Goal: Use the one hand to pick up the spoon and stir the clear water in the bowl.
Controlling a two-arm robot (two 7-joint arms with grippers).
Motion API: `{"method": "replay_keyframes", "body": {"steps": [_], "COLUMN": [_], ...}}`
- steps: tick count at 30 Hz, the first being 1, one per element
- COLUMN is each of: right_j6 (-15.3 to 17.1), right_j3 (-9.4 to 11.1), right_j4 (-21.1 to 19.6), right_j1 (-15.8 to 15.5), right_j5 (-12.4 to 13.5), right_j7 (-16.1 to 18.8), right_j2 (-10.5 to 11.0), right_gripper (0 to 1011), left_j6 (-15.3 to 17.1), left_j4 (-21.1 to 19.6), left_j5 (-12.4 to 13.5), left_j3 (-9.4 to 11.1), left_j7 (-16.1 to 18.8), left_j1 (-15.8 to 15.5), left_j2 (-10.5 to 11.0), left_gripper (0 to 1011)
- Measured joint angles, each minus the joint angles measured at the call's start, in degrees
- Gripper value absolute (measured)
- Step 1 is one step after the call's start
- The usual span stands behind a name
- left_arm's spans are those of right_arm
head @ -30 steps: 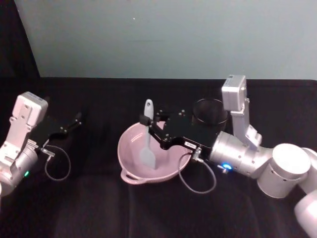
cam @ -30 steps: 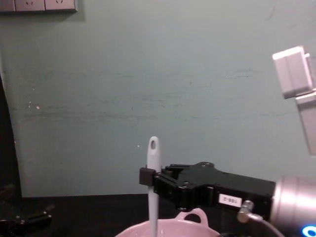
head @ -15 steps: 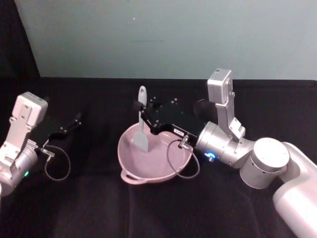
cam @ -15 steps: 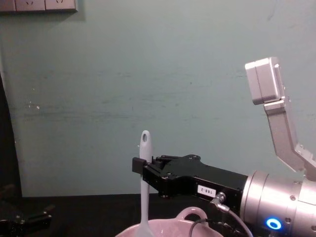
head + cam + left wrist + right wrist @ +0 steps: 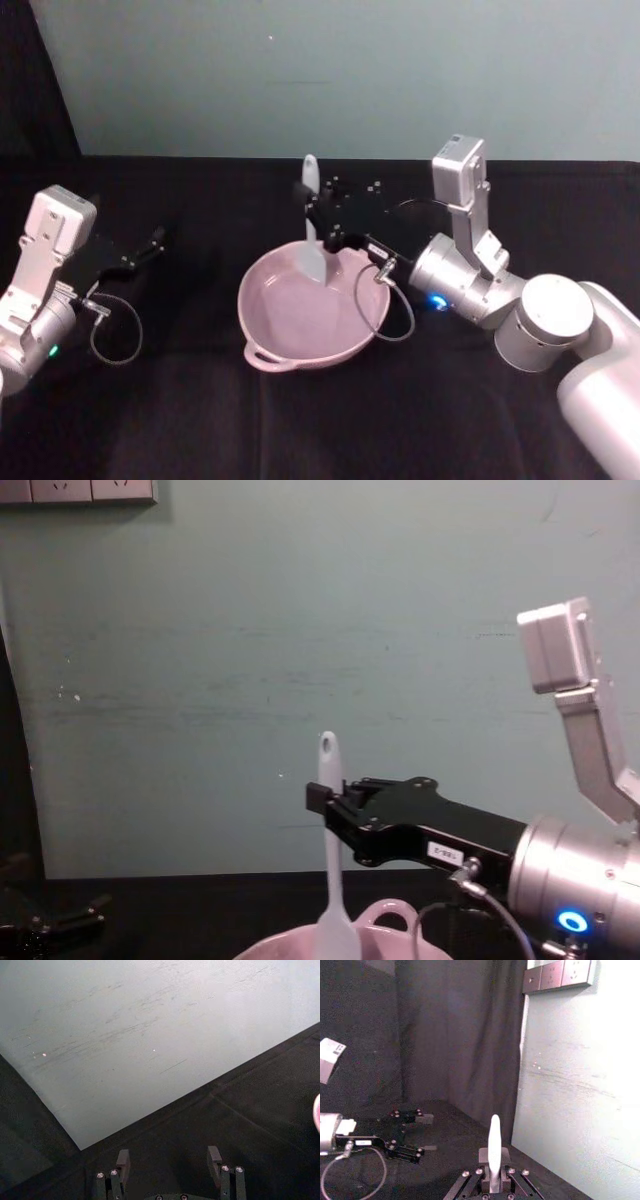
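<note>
The pale pink bowl (image 5: pixel 300 330) sits mid-table, and its rim and loop handle (image 5: pixel 385 916) show low in the chest view. The white spoon (image 5: pixel 312 235) stands nearly upright, its blade down inside the bowl near the far rim. My right gripper (image 5: pixel 310 208), black with a white label, is shut on the spoon's handle (image 5: pixel 328 825) below the hole at its end. In the right wrist view the spoon's handle (image 5: pixel 494 1146) rises from between the fingers of the right gripper (image 5: pixel 494 1161). I cannot make out the water.
My left gripper (image 5: pixel 150 245) hangs open above the black cloth at the left, well away from the bowl, fingers (image 5: pixel 122 1162) apart. A teal wall stands behind the table. Bare black cloth lies in front of the bowl.
The right gripper has carried the spoon from the bowl's left side to the right and toward the far rim. The left arm has not moved.
</note>
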Motion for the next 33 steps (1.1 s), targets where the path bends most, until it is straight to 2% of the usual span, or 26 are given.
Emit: {"method": "replay_keyframes", "body": {"steps": [8, 14, 22, 27, 33], "right_j6": [0.59, 3.02, 5.89, 6.32, 6.95], "right_j3": [1.5, 2.01, 1.39, 0.49, -1.01], "right_j4": [-2.14, -6.37, -13.28, -14.72, -13.82], "right_j1": [-1.54, -4.15, -8.06, -8.91, -8.0], "right_j5": [0.25, 2.3, 5.32, 6.35, 7.17], "right_j7": [1.03, 3.2, 5.78, 6.24, 6.31], "right_j2": [1.67, 4.05, 7.45, 7.8, 6.51], "right_gripper": [118, 118, 118, 118, 118], "left_j6": [0.0, 0.0, 0.0, 0.0, 0.0], "left_j4": [0.0, 0.0, 0.0, 0.0, 0.0], "left_j5": [0.0, 0.0, 0.0, 0.0, 0.0], "left_j3": [0.0, 0.0, 0.0, 0.0, 0.0], "left_j7": [0.0, 0.0, 0.0, 0.0, 0.0], "left_j1": [0.0, 0.0, 0.0, 0.0, 0.0], "left_j2": [0.0, 0.0, 0.0, 0.0, 0.0], "left_gripper": [1011, 1011, 1011, 1011, 1011]}}
